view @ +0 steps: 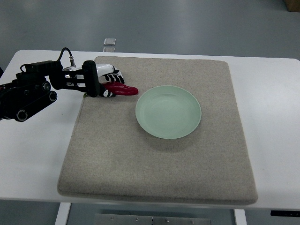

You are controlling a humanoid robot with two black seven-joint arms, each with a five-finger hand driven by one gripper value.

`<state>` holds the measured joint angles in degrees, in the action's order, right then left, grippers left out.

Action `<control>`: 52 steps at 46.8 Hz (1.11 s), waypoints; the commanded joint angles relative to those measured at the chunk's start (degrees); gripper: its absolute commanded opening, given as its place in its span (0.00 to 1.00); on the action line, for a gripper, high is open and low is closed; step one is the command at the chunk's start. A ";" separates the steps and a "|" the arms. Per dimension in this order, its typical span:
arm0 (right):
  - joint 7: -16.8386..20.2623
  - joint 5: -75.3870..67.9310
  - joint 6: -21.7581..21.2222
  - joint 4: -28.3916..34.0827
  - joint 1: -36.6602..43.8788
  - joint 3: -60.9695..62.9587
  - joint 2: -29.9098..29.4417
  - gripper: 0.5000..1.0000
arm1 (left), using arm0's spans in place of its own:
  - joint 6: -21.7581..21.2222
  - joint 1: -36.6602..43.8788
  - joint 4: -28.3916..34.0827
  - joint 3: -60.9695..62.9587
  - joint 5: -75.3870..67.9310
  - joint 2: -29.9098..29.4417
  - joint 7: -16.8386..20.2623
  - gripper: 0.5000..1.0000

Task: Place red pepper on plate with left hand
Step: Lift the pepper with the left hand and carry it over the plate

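A red pepper [123, 89] lies on the grey felt mat [159, 159], just left of a pale green plate [168, 111]. My left hand [108, 80] comes in from the left edge and is curled over the pepper's left end, fingers closed around it. The pepper's pointed tip sticks out toward the plate. The plate has nothing on it. The right hand is out of view.
The mat lies on a white table [272, 108]. A small clear clip-like object [109, 42] sits at the table's far edge. My black left forearm [28, 93] stretches over the table's left side.
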<state>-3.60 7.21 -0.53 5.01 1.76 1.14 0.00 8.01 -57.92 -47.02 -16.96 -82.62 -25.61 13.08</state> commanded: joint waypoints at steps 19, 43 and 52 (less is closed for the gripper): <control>0.00 0.00 0.00 0.00 0.00 0.00 0.00 0.86 | -0.10 -1.05 -0.44 0.00 0.44 -0.49 0.01 0.11; 0.00 0.00 0.00 0.00 0.09 0.00 0.00 0.86 | 0.34 -6.50 -7.29 -0.44 0.97 -0.58 0.01 0.00; 0.00 0.00 0.00 0.00 0.00 0.00 0.00 0.86 | 0.43 -6.68 -13.88 -0.53 1.06 -0.23 0.01 0.00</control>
<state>-3.61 7.21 -0.53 5.01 1.77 1.14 0.00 8.44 -64.75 -58.95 -17.41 -81.62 -25.96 13.10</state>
